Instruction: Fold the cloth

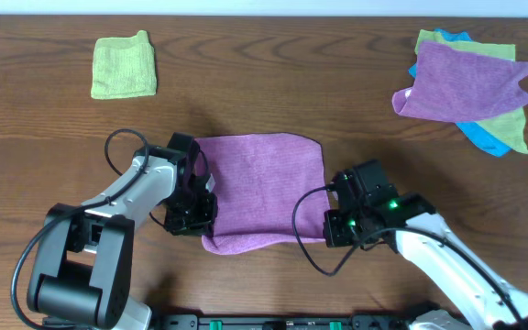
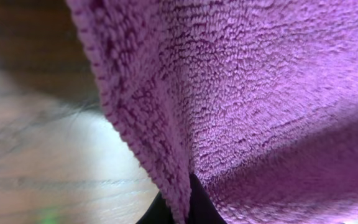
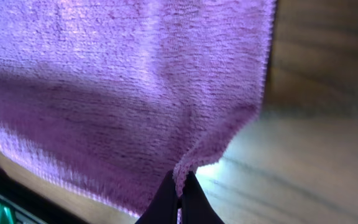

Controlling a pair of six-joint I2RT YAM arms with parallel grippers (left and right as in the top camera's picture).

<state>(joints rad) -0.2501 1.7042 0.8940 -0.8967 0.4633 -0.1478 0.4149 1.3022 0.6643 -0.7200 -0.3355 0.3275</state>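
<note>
Purple cloth (image 1: 262, 188) fills both wrist views, lying mid-table. Left gripper (image 2: 180, 210) clamped on its near-left corner, right gripper (image 3: 179, 200) pinching its near-right corner. Near edge raised off the table (image 1: 44, 137), far edge flat.

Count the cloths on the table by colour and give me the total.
Purple: 2, the centre purple cloth and the pile's purple cloth
Green: 2, the folded green cloth and the pile's green cloth
Blue: 1, the blue cloth
Total: 5
</note>
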